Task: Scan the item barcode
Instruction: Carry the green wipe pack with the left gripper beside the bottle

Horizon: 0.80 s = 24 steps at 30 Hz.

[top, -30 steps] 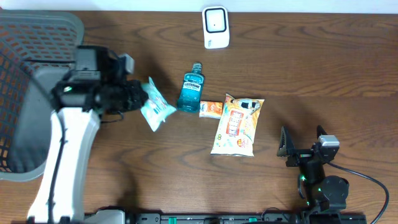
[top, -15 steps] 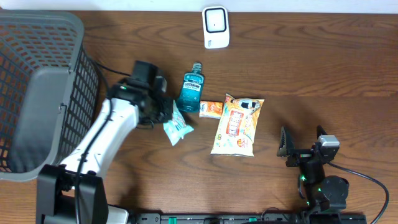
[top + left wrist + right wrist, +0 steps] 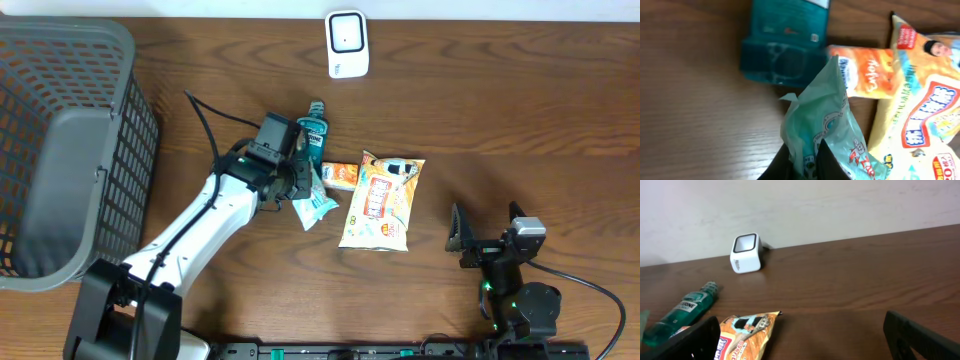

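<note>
Teal packet [image 3: 316,208]: hanging pinched by one end between the left fingers [image 3: 822,162], its crinkled body reaching out past the fingertips and to their right. It seems to be riding just clear of the wood, though neither view is settling that.
Basket [image 3: 128,62]: sitting far to the left of the left fingers at the left end of the table [image 3: 520,120], well apart from everything else.
Left gripper [image 3: 300,190]: clamping tight on the packet, jaws pressing together on its sealed edge, the white arm slanting in from the lower left.
Mouthwash bottle [image 3: 312,128]: lying on its side just beyond the left fingertips, partly covered by the gripper in the overhead view, cap pointing away from them.
Orange sachet [image 3: 340,176]: lying flat ahead of the left fingers and to their right, just beside the bottle's base.
Scanner [image 3: 347,42]: standing at the far edge, well beyond the left fingertips and well apart from the packet, its window facing the front edge.
Snack bag [image 3: 380,200]: lying flat to the right of the left fingers, touching the sachet and sitting just beside the packet's free end.
Right gripper [image 3: 484,228]: resting near the front edge, fingers standing wide apart and gripping nothing, with the snack bag lying to their left.
</note>
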Motion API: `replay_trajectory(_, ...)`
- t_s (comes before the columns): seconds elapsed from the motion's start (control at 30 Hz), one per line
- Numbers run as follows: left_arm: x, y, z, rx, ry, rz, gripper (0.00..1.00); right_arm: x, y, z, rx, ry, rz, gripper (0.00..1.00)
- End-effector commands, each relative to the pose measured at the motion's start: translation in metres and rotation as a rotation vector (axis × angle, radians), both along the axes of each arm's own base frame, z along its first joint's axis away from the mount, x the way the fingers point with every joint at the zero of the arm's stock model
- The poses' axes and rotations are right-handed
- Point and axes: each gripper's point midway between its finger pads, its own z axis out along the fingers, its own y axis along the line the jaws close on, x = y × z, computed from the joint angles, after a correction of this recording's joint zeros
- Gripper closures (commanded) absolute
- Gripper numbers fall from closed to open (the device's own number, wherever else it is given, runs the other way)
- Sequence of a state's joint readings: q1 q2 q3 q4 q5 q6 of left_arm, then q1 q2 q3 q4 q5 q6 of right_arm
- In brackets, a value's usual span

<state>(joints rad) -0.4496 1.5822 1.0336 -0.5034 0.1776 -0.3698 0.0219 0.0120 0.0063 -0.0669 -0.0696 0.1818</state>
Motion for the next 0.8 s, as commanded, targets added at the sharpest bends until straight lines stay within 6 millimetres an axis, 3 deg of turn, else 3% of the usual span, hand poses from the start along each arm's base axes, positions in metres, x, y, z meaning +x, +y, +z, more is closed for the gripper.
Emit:
replay_trajectory(0.0, 0.001, -0.005, -0.003, 0.007, -0.007, -0.002, 0.93, 0.0, 0.0, 0.0, -0.008, -0.002, -0.003, 0.01)
replay_trajectory(0.47, -0.004, 0.008, -0.064, 0.126, 0.121, 0.015, 0.93, 0.0, 0.0, 0.0, -0.008, -0.002, -0.003, 0.01)
replay_trajectory(0.6, -0.002, 0.006, -0.06, 0.118, 0.107, 0.015, 0.92, 0.0, 0.0, 0.0, -0.008, -0.002, -0.003, 0.01)
replay_trajectory(0.73, 0.002, 0.002, -0.044, 0.089, 0.07, 0.012, 0.92, 0.0, 0.0, 0.0, -0.008, -0.002, -0.003, 0.01)
replay_trajectory(0.77, 0.003, 0.001, -0.038, 0.079, 0.056, 0.011, 0.88, 0.0, 0.0, 0.0, -0.008, -0.002, -0.003, 0.01)
